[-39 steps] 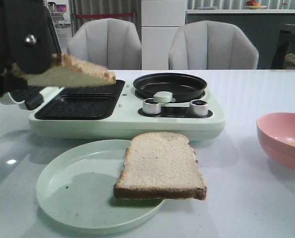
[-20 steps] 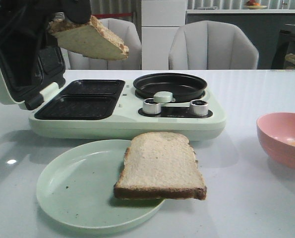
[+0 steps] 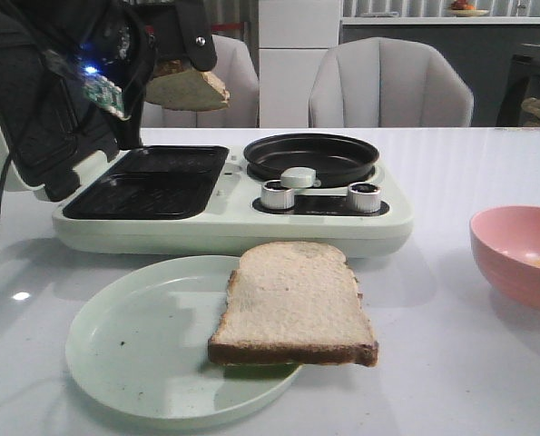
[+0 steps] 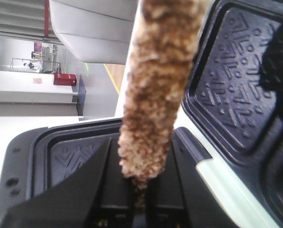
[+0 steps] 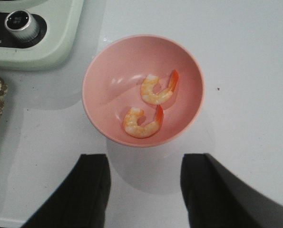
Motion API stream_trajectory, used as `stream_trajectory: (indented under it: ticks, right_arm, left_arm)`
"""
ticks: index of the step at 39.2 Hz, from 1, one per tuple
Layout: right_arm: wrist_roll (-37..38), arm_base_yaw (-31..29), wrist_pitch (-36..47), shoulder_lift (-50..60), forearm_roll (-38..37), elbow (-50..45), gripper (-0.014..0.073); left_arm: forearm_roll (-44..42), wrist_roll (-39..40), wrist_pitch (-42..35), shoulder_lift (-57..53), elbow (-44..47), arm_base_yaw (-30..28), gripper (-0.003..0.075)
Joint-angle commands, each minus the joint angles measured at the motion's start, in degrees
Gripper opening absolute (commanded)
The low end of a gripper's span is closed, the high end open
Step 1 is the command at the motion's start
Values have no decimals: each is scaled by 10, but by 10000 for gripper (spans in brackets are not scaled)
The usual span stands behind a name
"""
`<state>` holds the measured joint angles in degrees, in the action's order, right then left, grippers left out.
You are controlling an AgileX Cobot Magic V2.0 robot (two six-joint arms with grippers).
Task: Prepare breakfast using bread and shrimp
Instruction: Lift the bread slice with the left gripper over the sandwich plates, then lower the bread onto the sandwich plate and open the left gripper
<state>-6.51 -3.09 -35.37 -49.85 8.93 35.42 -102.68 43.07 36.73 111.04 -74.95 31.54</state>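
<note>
My left gripper (image 3: 174, 54) is shut on one bread slice (image 3: 190, 88) and holds it in the air above the open sandwich maker's dark grill plates (image 3: 152, 182). In the left wrist view the slice (image 4: 155, 95) shows edge-on, pinched between my fingers (image 4: 84, 190). The second bread slice (image 3: 292, 304) lies on the pale green plate (image 3: 133, 354), overhanging its right rim. Two orange-pink shrimp (image 5: 158, 90) (image 5: 142, 122) lie in the pink bowl (image 5: 103, 76). My right gripper (image 5: 145, 183) is open and empty above the table, just short of the bowl.
The pale green sandwich maker (image 3: 360, 232) has its lid (image 3: 24, 118) open at the left, a round black pan (image 3: 310, 156) and two silver knobs (image 3: 277, 193). The pink bowl (image 3: 515, 254) stands at the right edge. Grey chairs stand behind the table.
My left gripper has lifted the bread slice up and moved it right, over the grill plates, turning it more edge-on. The plated slice and the bowl have not moved.
</note>
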Motion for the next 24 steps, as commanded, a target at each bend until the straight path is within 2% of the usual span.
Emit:
stream_trajectory:
  ticks: [1,6,14,19,24]
  right_arm:
    - [-3,2,30,3,1,20,457]
    - [-3,2,30,3,1,20,457]
    - [-3,2,30,3,1,20,457]
    - [-3,2,30,3,1,20,457]
    - [-3,2,30,3,1,20,457]
  left_arm:
    - [-38,8,28,4,-57,-13,99]
    - [-38,8,28,44,-92,-24,100]
    - [-38,8,23,70,-95,-28,111]
    - [-38,8,18,73,-89,-28,190]
    - [-38,8,18,73,-89,-28,318]
